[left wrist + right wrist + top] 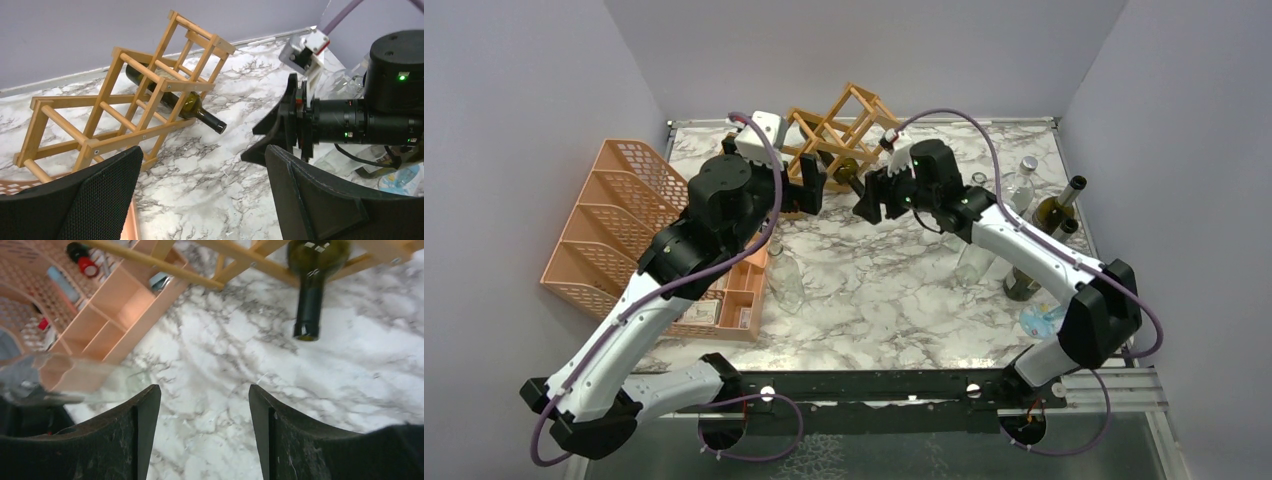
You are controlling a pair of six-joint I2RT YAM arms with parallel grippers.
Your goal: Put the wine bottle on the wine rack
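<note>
The light wooden wine rack (836,122) stands at the back of the marble table. A dark green wine bottle (186,103) lies in one of its lower cells, its neck sticking out toward the front. The neck tip shows in the top view (848,173) and the right wrist view (309,295). My left gripper (809,185) is open and empty, just left of the bottle neck, beside the rack (135,105). My right gripper (870,200) is open and empty, just right of and in front of the neck. Both grippers are clear of the bottle.
A salmon-pink mesh organizer (614,210) and a peach compartment tray (736,292) stand at the left. A clear glass bottle (786,275) lies beside the tray. Several more bottles (1054,210) stand at the right edge. A clear plastic item (1039,320) lies at the front right.
</note>
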